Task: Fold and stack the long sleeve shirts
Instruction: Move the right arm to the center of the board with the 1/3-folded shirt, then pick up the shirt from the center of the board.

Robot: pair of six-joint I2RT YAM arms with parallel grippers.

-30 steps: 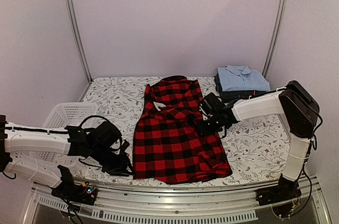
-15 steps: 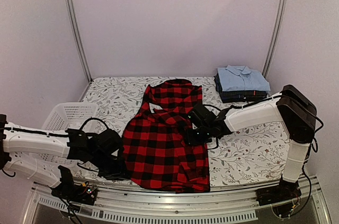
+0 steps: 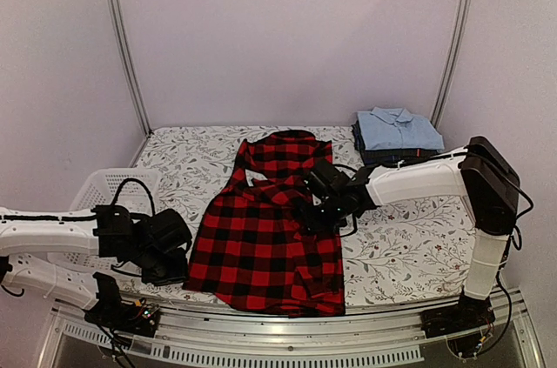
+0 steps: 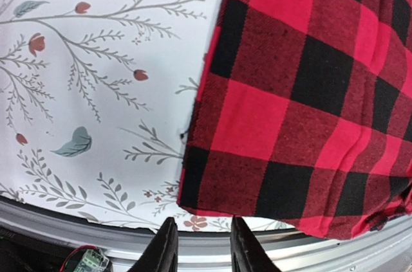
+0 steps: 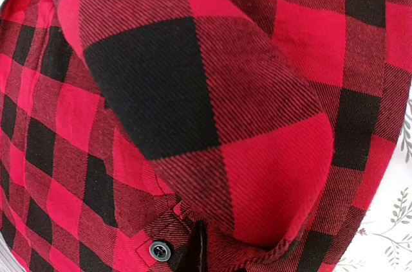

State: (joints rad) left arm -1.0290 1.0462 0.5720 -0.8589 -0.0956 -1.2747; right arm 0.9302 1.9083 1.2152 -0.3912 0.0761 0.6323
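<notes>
Nearby, the white mesh basket (image 3: 100, 187) stands left of the checked shirt (image 3: 270, 246).

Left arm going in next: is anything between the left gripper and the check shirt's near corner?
Nothing visible does. The left gripper, jaws open, faces the near corner of the red-and-black check shirt, with only a strip of floral tablecloth between them. The white basket sits off to the side, out of the path.

Shirts: one red-and-black check shirt (image 3: 270, 246), spread out. Beyond it to the right, one light blue shirt (image 3: 396, 130) tops dark folded shirts (image 3: 392, 157), number unclear. Baskets: one white basket (image 3: 113, 185), left of it. Robot arms: two, left arm (image 3: 52, 230) and right arm (image 3: 418, 181).
</notes>
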